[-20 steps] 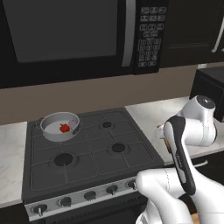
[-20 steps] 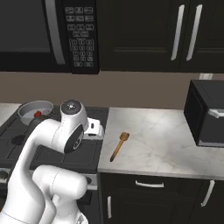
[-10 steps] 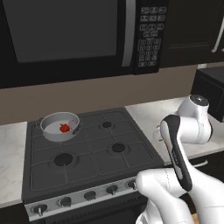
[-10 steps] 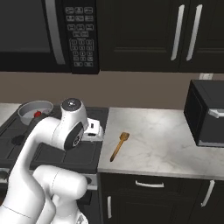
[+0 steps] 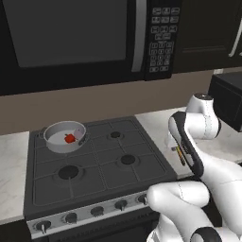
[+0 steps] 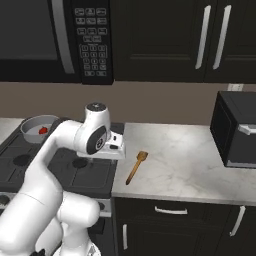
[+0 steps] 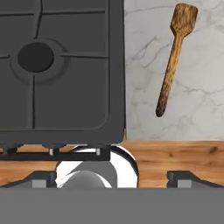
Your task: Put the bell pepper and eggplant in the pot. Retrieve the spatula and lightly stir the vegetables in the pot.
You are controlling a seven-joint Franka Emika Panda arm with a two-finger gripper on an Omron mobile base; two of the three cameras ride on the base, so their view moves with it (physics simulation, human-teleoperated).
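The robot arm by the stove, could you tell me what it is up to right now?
It is going for the spatula, which lies untouched on the marble counter right of the stove. The gripper hangs open above the stove's edge, holding nothing. The pot sits on the back left burner with the bell pepper inside. No stirring has begun.

In the left base view we see just a sliver of the spatula (image 5: 180,155), the rest hidden behind the arm's forearm. The bell pepper (image 5: 70,138) in the pot (image 5: 53,140) is too small for us to make out any detail, and in the right base view the arm comes up close to the pot's right side. The gripper's fingers (image 7: 181,178) are cut off at the hand view's bottom edge, though they seem set wide apart.
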